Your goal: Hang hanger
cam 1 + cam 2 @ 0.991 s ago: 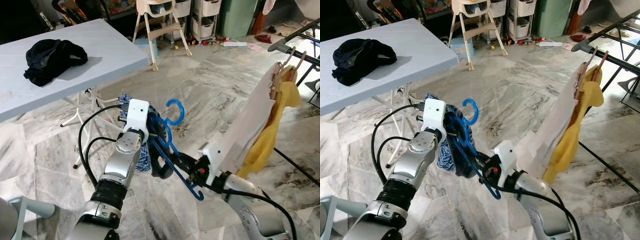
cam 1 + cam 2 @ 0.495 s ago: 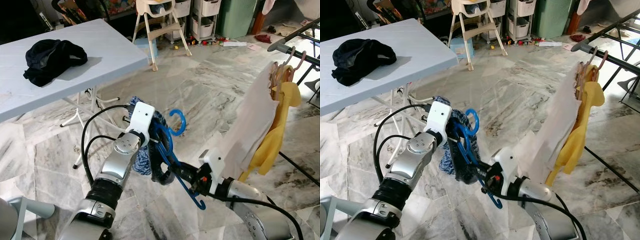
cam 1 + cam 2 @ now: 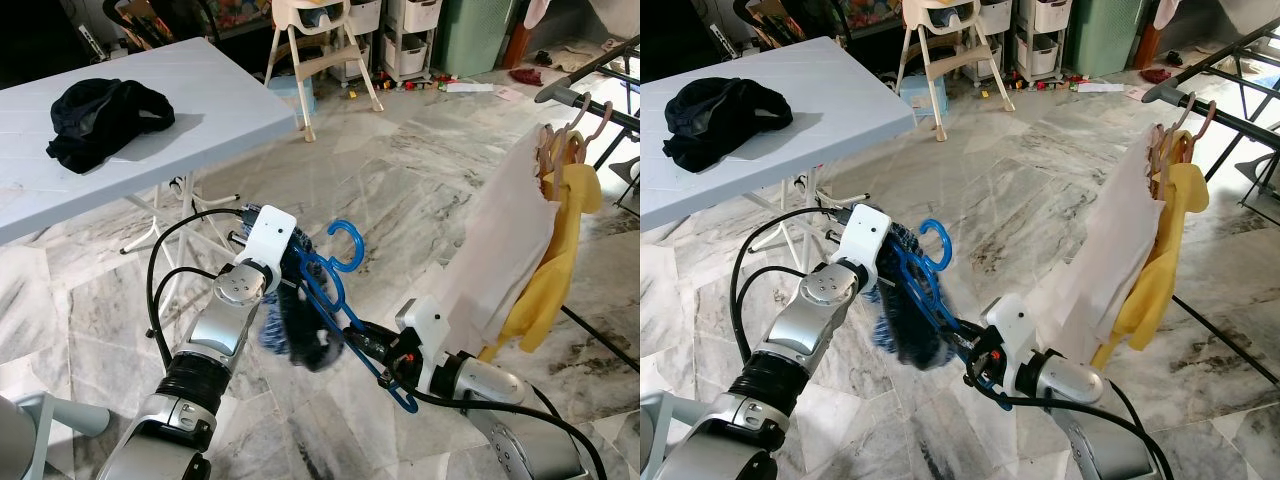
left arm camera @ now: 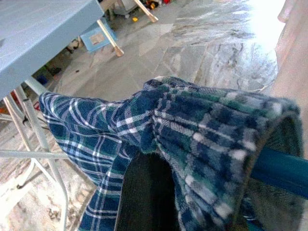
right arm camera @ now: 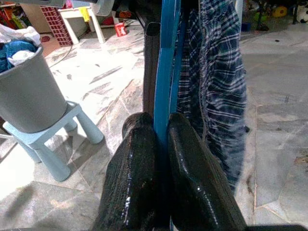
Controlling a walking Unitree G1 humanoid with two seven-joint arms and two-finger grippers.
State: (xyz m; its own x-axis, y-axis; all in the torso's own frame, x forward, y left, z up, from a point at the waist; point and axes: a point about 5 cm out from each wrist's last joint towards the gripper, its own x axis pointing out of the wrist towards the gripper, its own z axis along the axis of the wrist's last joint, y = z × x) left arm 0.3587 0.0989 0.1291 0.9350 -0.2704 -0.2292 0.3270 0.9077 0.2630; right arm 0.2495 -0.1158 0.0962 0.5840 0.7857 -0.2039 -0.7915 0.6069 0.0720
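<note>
A blue plastic hanger (image 3: 335,285) with a blue plaid garment (image 3: 295,325) draped on it hangs in the air over the floor, hook up. My right gripper (image 3: 368,345) is shut on the hanger's lower arm; in the right wrist view its fingers (image 5: 134,183) clamp the blue bar (image 5: 166,72). My left gripper (image 3: 292,268) is at the hanger's neck, buried in the plaid cloth (image 4: 183,125). To the right stands the drying rack (image 3: 585,80), where a white cloth (image 3: 505,235) and a yellow garment (image 3: 560,230) hang on hangers.
A light blue folding table (image 3: 200,90) stands at the left with a dark garment (image 3: 105,115) on it. A high chair (image 3: 315,40) and storage drawers are at the back. A grey bin (image 5: 29,91) sits on a small stool. Marble floor lies open between me and the rack.
The hanger and both grippers have shifted slightly, and the plaid garment swings and blurs beneath it. The right gripper keeps its hold.
</note>
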